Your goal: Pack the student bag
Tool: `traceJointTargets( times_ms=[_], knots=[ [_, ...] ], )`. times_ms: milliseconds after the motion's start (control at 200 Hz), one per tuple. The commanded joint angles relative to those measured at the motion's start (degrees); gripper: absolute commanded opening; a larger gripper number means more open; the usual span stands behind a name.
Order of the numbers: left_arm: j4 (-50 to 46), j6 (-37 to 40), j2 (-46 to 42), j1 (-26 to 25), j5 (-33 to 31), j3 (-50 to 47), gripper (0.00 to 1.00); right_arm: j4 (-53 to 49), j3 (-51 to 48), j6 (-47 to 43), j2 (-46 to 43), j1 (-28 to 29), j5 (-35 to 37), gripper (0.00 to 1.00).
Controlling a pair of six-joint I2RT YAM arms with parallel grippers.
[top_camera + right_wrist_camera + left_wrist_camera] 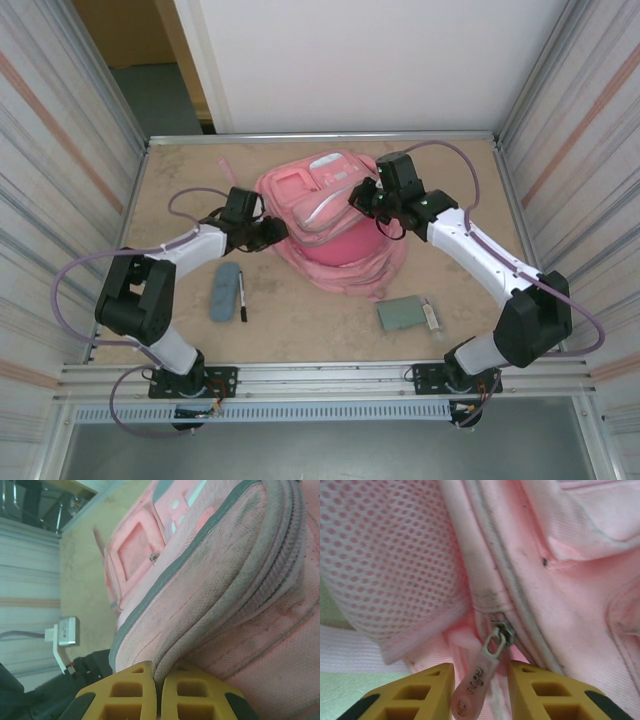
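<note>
Bare counter (300, 330) with the pink student bag (340, 250) lying flat at centre-back between both arms. On its right side the right claw (157, 680) is clenched on a fold of fabric, likely bracing it. At its left edge the left claw (481, 682) is released, fingers apart around the zipper pull (480, 672). A pencil case (226, 291), pen (241, 295) and green pouch (402, 314) lie nearby, unpacked. Step looks like unzipping. Next: clamp the pull and drag it along the track.

top: overhead, whole table (300, 330) | wrists: close on student bag (560, 605) (shared)
</note>
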Motion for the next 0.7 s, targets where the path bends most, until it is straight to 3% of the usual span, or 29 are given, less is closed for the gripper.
traceJointTargets(
  times_ms=[0, 251, 551, 697],
  knots=[
    [2.53, -0.11, -2.23, 0.42, 2.62, 0.75, 0.35, 9.77, 2.3, 1.7, 0.03, 0.64, 2.51, 0.0],
    [2.04, 1.98, 4.91, 2.09, 4.34, 9.49, 0.36, 18.6, -1.73, 4.35, 1.01, 0.94, 4.58, 0.0],
    [-0.58, 2.08, 8.3, 4.33, 5.4, 15.56, 0.37, 9.75, -1.76, 8.51, 4.28, 4.97, 8.82, 0.0],
    [-10.38, 4.69, 6.13, 6.76, 6.1, 16.04, 0.37, 8.14, -3.43, 10.32, 6.95, 6.14, 8.9, 0.0]
  ],
)
